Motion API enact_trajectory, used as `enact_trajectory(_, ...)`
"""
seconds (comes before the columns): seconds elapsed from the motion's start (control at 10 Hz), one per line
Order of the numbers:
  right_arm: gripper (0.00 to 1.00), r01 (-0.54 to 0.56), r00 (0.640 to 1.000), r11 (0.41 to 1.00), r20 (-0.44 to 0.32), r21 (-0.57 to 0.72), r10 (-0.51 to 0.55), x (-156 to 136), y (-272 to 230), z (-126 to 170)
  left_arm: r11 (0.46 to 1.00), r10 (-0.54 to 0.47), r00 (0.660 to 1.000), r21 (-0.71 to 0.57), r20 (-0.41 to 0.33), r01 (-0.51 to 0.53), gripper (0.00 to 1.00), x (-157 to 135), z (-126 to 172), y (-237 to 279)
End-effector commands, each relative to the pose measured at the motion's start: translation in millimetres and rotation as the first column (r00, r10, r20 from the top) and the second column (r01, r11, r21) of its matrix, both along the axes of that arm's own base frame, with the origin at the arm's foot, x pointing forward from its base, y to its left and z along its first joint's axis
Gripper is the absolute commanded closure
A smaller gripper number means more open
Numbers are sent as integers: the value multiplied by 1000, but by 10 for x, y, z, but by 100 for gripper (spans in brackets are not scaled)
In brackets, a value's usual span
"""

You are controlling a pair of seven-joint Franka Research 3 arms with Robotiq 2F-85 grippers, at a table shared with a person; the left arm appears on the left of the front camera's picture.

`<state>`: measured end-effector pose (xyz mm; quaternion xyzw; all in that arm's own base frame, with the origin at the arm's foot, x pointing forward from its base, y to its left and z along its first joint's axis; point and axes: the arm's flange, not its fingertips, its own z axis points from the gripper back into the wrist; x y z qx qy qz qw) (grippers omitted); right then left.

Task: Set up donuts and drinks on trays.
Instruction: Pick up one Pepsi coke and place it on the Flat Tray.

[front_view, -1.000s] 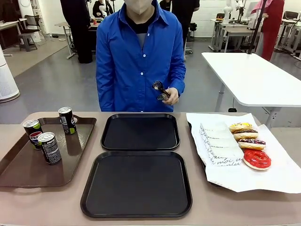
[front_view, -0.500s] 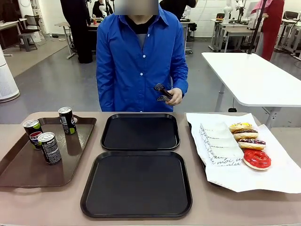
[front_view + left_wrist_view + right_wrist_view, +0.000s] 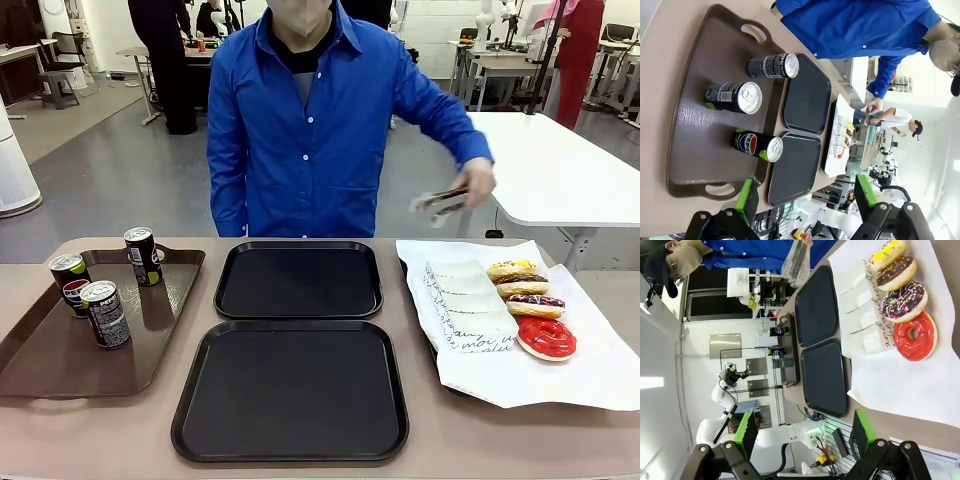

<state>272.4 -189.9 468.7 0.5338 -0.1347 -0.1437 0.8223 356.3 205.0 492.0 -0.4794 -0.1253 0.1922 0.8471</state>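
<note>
Left end effector [image 3: 805, 195]: spread, empty.
Right end effector [image 3: 804, 430]: spread, empty.
Donuts [image 3: 528, 305]: four, on white paper [image 3: 590, 380], right.
Drinks [image 3: 104, 312]: three, upright on brown tray [image 3: 40, 360], left.
Trays [image 3: 290, 395]: two, mid-counter [image 3: 450, 445].
Person's hand [image 3: 480, 183]: gripping tongs [image 3: 438, 203].

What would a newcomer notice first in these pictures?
The bright blue shirt of the person at the far side, whose hand holds tongs out beyond the white paper. On that paper at the right lies a glossy red donut, and two black trays sit bare in the middle.
</note>
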Motion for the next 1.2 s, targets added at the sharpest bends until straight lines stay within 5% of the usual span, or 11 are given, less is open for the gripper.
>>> enact_trajectory(0.0,0,10,1000,1000,9,13,-11,-8,-20,6,1000,9,1000,-9,3,-9,0,-3,-9,16)
enact_trajectory(1.1,0,10,1000,1000,9,13,-11,-8,-20,6,1000,9,1000,-9,3,-9,0,-3,-9,16)
